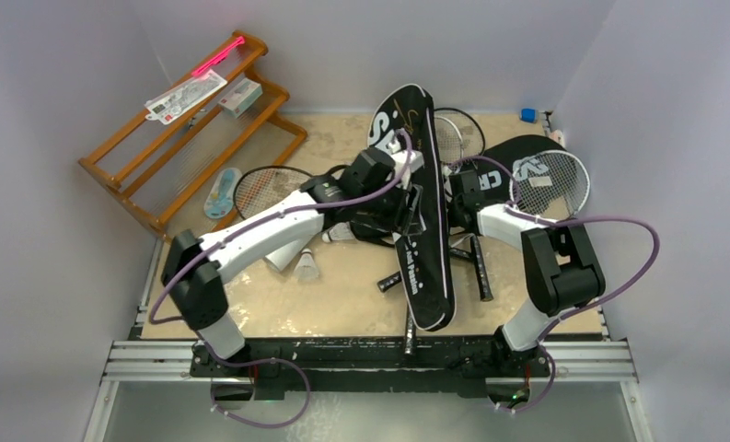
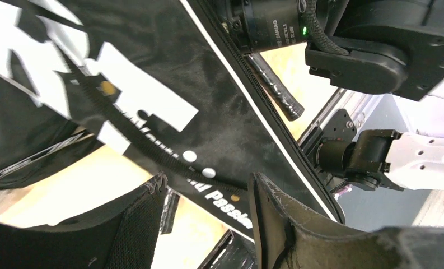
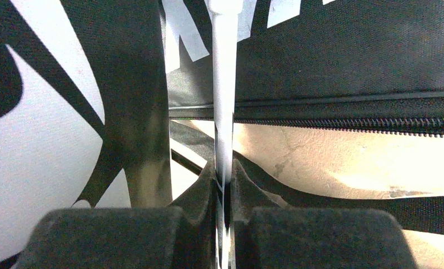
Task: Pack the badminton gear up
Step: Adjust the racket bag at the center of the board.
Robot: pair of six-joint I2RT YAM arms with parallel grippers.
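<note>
It is judged that the shaft (image 3: 224,84) should be held level and fed slowly toward the zip (image 3: 348,122). The shaft is pinched tight in the right end effector (image 3: 224,182), with the bag (image 1: 425,258) at its 9 o'clock. The left end effector (image 2: 205,193) is spread wide and empty just over the bag, whose head is pointed to 12 o'clock.

Pale grey walls (image 1: 361,46), tan tabletop (image 1: 352,295), orange rack (image 1: 92,168)

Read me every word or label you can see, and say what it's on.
"Passi", cut off: small white print on the central black bag.
Big white letters on that bag and the second bag: only fragments, no whole word.
Card on the orange rack: too small.
Arm motor label: blurred.
</note>
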